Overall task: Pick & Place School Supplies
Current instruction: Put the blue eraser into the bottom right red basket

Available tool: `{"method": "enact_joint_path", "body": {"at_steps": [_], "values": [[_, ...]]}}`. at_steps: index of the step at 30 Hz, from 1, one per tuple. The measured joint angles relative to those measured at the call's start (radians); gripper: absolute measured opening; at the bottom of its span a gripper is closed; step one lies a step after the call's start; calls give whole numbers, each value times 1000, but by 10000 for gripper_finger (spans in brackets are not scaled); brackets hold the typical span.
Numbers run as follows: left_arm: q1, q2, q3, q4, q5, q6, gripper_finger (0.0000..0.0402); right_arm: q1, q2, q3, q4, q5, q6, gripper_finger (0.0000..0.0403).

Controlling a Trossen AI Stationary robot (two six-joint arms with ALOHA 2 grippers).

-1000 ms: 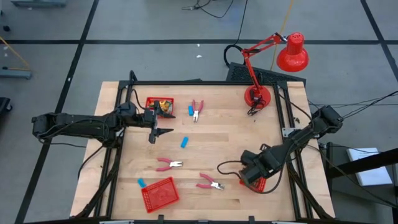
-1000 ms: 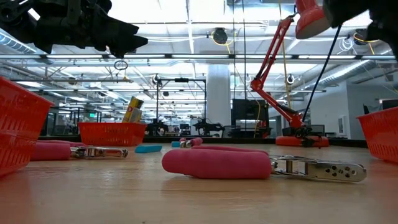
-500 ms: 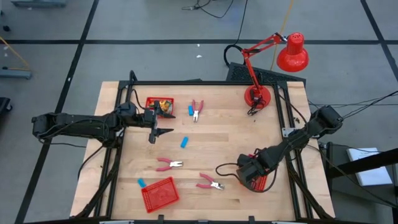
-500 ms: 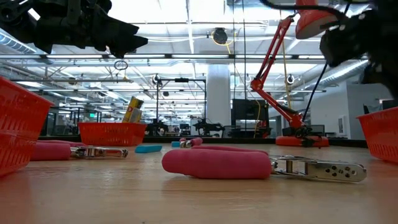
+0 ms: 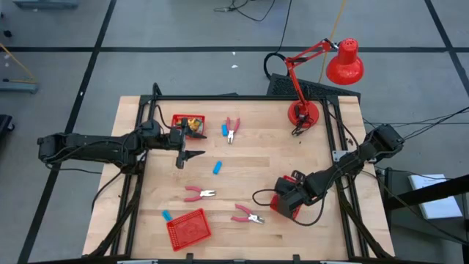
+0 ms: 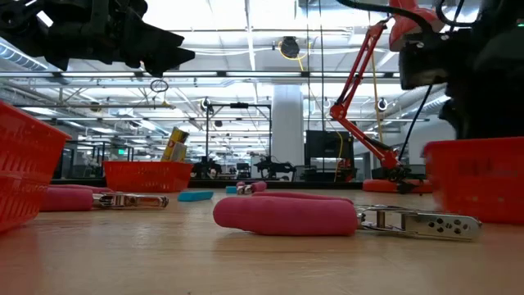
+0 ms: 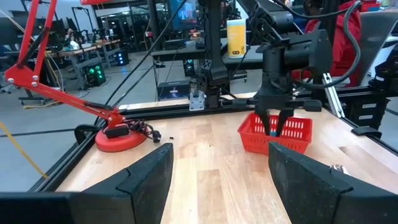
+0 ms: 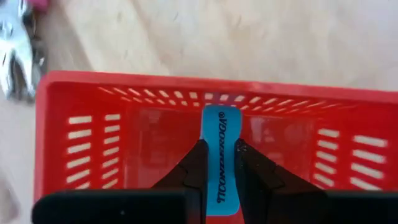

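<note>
My right gripper [image 5: 287, 199] points steeply down over a red mesh basket [image 5: 287, 211] at the table's near right and is shut on a light-blue eraser [image 8: 219, 134]. The left wrist view shows it [image 7: 273, 127] inside the basket's rim [image 7: 273, 142]. My left gripper [image 5: 183, 156] hovers level and open, with nothing in it, beside the far-left red basket [image 5: 187, 123]. Pink-handled pliers [image 5: 231, 130], [image 5: 199, 193], [image 5: 248, 215] and blue erasers [image 5: 217, 168], [image 5: 166, 215] lie flat on the wood. My right gripper pinches the eraser's two long sides [image 8: 217, 171] between its two fingers. The fingers come from above and lie along it. The eraser's free end [image 8: 214, 115] sticks out past the fingertips, down into the basket. Whether it touches the basket's floor I cannot tell.
A third red basket [image 5: 189, 227] sits at the near left edge. A red desk lamp [image 5: 304, 114] stands at the far right, with its head [image 5: 344, 64] beyond the table. A black cable [image 5: 264, 196] loops beside the right gripper. Bare wood lies mid-table.
My right gripper has gone down and toward the table's left, tipping to point more steeply down, with the eraser still in it. The red basket under it has slid toward the table's left.
</note>
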Motion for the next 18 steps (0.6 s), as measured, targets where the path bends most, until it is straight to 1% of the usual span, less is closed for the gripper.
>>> {"method": "enact_joint_path", "body": {"at_steps": [7, 11, 14, 18], "values": [[0, 0, 0, 0, 2, 0, 266, -35, 0, -1, 102, 191, -106, 42], [0, 0, 0, 0, 2, 0, 266, -83, 6, -1, 201, 238, -213, 42], [0, 0, 0, 0, 2, 1, 266, -128, 37, -1, 261, 224, -289, 42], [0, 0, 0, -8, 2, 6, 266, -183, 112, -1, 329, 161, -357, 42]]}}
